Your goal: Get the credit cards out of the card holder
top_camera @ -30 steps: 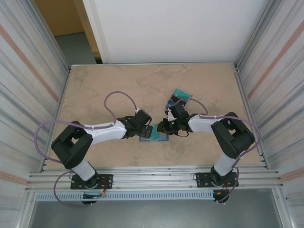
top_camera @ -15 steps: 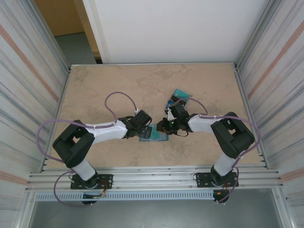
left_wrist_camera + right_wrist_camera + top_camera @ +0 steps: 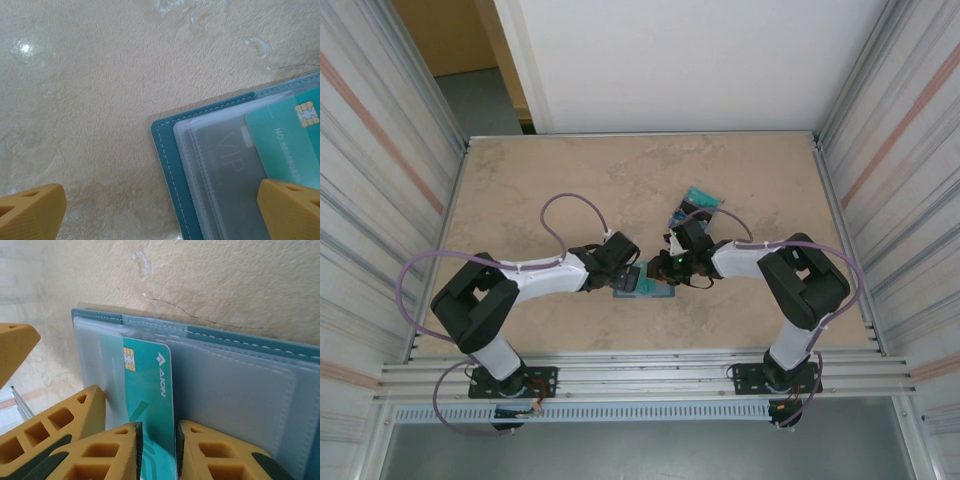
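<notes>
The card holder [image 3: 645,288] lay open and flat on the counter [image 3: 570,180], just below the centre of the overhead view, between the two end effectors. The left end effector [image 3: 628,272] sat at its left edge, the right end effector [image 3: 660,272] at its right.

In the right wrist view, the right end effector [image 3: 157,452] was closing on a teal credit card [image 3: 150,385] at the bottom of the frame, with one yellow finger [image 3: 117,452] on each side of the card's lower end. The card's chip end was still under the clear pocket of the card holder [image 3: 240,335].

In the left wrist view, the left end effector [image 3: 160,212] was released, its fingers [image 3: 30,210] spread to the lower corners. The card holder [image 3: 167,165] filled the lower right, holding a grey card marked VIP [image 3: 225,155] with the teal credit card [image 3: 285,145] over it.

A pile of credit cards [image 3: 700,200] lay apart, up and right of centre.
</notes>
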Tool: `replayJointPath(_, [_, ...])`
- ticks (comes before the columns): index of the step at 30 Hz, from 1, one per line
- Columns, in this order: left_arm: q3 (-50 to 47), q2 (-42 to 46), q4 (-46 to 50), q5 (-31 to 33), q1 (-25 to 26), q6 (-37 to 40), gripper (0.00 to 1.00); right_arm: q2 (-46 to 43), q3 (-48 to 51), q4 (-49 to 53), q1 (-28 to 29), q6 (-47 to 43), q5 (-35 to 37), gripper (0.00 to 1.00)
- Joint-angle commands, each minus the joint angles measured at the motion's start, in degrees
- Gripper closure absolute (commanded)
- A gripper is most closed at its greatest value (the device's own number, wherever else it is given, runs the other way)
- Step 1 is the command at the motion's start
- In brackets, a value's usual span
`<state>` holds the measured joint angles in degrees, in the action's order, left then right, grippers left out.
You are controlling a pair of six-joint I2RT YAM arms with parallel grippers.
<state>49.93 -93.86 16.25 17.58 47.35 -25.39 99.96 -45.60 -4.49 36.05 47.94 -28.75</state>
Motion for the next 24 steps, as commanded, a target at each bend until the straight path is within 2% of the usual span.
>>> replayJointPath(1, [0.12,-0.84,2.42,0.18,0.22,-0.45,0.01,2.08,0.31,-1.64,0.46,2.21,-1.56,0.77])
replayJointPath(9, [-0.63,-0.28,2.04,0.08,0.33,-0.76,0.01,0.38,2.53,-7.19,-0.41,4.00,-4.36,0.83])
replayJointPath(13, [-0.74,0.14,2.06,0.18,0.29,-0.80,0.01,-1.20,2.63,-6.12,-0.63,2.97,-3.48,0.96])
replayJointPath(16, [-0.78,0.57,2.08,0.50,0.28,-0.75,0.01,-2.63,2.29,-3.11,-1.00,1.28,-1.44,1.00])
replayJointPath(24, [-0.98,1.36,2.29,1.46,0.28,-0.24,0.01,-7.63,-1.62,12.79,-1.15,-6.27,7.69,1.00])
